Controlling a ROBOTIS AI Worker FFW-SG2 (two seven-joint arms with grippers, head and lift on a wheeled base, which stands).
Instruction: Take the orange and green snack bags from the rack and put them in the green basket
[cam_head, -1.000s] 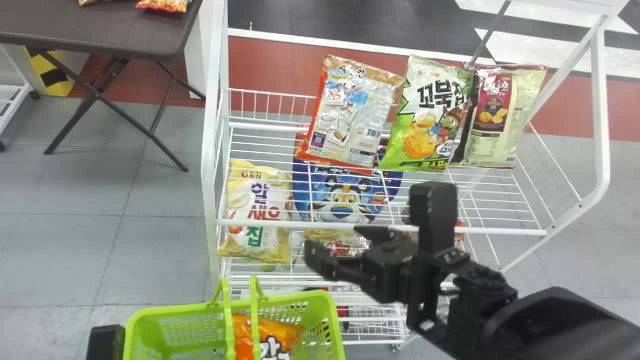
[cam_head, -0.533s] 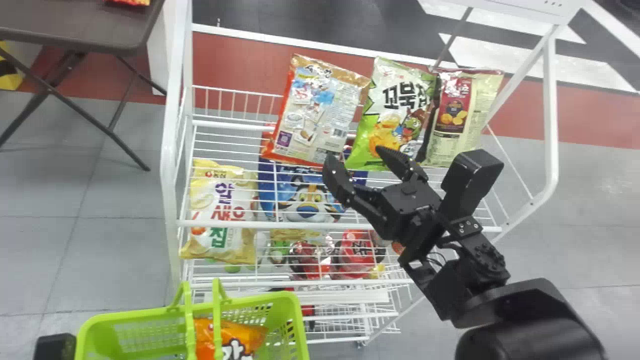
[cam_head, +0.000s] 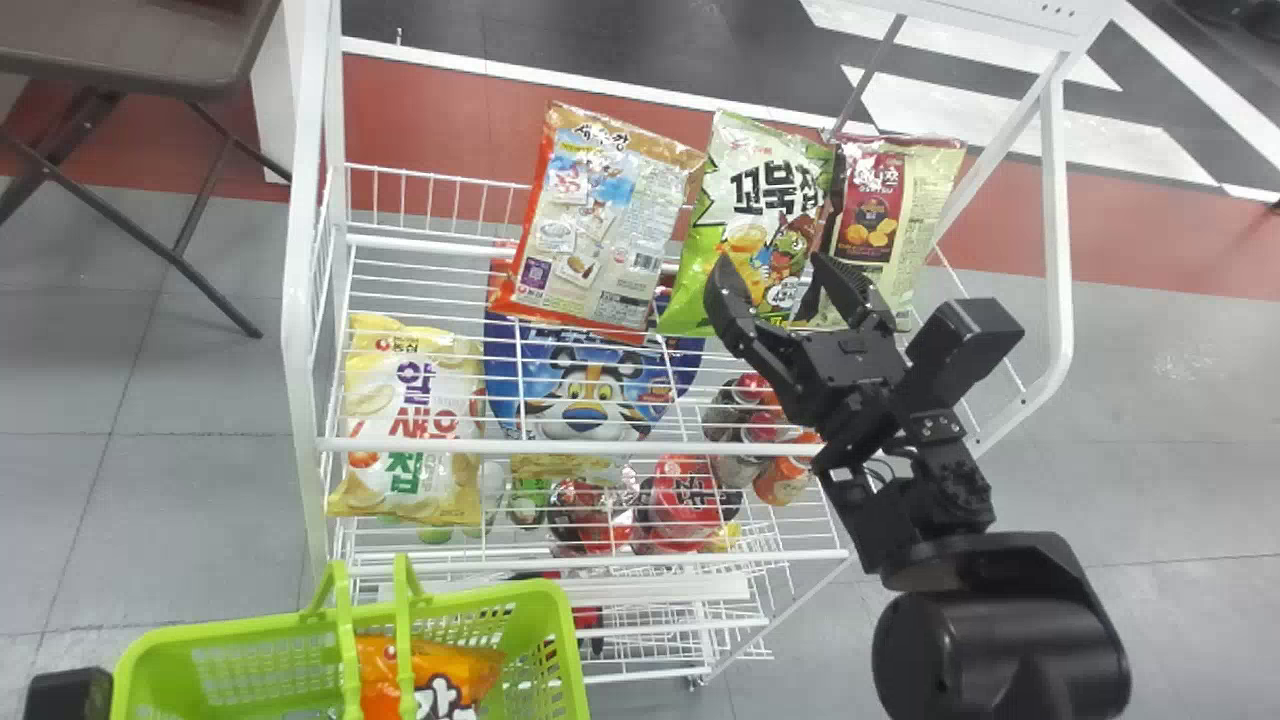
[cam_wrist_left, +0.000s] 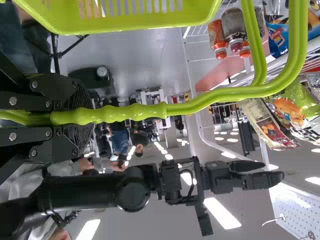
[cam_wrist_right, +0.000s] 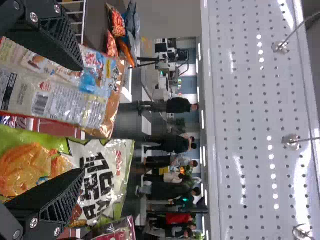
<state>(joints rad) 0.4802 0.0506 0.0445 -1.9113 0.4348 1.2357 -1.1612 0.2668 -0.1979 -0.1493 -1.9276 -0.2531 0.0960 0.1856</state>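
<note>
I have the right gripper (cam_head: 777, 270) at the far side of the rack (cam_head: 560, 448), in front of the green bag (cam_head: 702, 245). Its fingers stand wide apart with nothing held between them; whether either one touches the bag I can't tell.

The green bag is upright at the rack's far edge, between an orange-edged bag (cam_head: 600, 220) on its left and a cream bag (cam_head: 925, 210) on its right. At the near left is the basket (cam_head: 230, 628), with an orange bag (cam_head: 450, 672) inside.

My left gripper (cam_head: 68, 693) is above the basket, its fingers closed around the handles (cam_wrist_left: 130, 112). A yellow bag (cam_head: 410, 420) sits at the rack's left, with a blue bag (cam_head: 585, 395) just right of it.
</note>
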